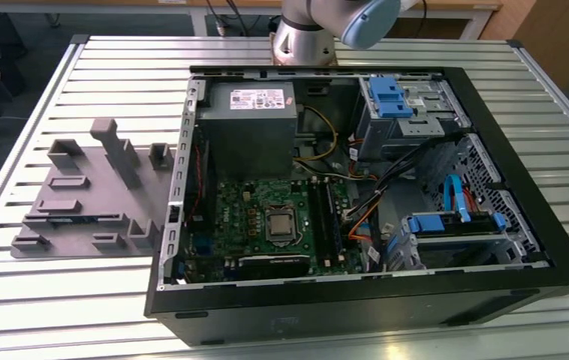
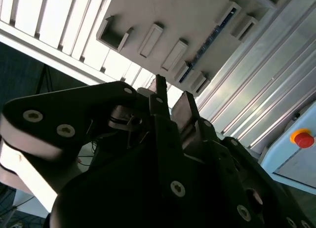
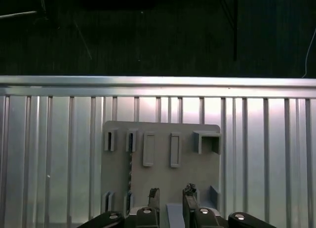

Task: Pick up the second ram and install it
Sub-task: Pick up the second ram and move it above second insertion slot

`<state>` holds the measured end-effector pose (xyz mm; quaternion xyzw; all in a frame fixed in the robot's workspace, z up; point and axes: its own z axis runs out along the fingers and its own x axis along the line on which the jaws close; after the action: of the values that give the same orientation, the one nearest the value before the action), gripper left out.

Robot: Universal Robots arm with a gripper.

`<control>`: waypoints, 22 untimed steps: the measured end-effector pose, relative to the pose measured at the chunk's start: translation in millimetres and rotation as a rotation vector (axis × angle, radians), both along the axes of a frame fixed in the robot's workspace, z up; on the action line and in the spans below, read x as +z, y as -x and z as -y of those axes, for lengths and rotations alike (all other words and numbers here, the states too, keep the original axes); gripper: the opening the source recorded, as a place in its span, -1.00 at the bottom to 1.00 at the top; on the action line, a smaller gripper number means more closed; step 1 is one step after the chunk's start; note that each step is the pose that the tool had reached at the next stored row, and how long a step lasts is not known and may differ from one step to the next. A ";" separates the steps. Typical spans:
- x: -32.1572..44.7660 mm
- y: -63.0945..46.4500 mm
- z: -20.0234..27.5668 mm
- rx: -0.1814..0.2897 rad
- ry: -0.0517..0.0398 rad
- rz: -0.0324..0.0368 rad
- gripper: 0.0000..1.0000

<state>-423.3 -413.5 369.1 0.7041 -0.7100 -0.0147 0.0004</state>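
The second ram (image 1: 74, 218) lies as a thin dark blue strip on edge in a slot of the grey tray (image 1: 64, 187), at the exterior view's left beside the open computer case. Both wrist views look down on that tray from high above; the ram (image 3: 130, 176) runs as a narrow dark line along it, and it is a blue-black strip (image 2: 207, 43) in the second wrist view. My gripper (image 3: 171, 193) (image 2: 172, 92) hangs well above the tray, open, with nothing between its fingers.
The open black computer case (image 1: 525, 247) holds the green motherboard (image 1: 254, 214), a grey power supply (image 1: 249, 124), cables and blue drive brackets (image 1: 395, 97). The tray carries several upright grey blocks (image 1: 124, 157). The arm's base (image 1: 302, 41) stands behind the case on the slatted metal table (image 1: 54, 300).
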 end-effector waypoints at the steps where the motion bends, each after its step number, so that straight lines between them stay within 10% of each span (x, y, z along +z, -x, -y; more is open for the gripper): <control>1: -0.2 0.3 0.9 0.000 0.0000 0.0000 -0.42; 22: -6.0 1.2 4.5 -0.010 -0.0146 0.0001 -0.29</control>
<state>-424.6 -418.0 363.0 0.7004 -0.7135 -0.0199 -0.0049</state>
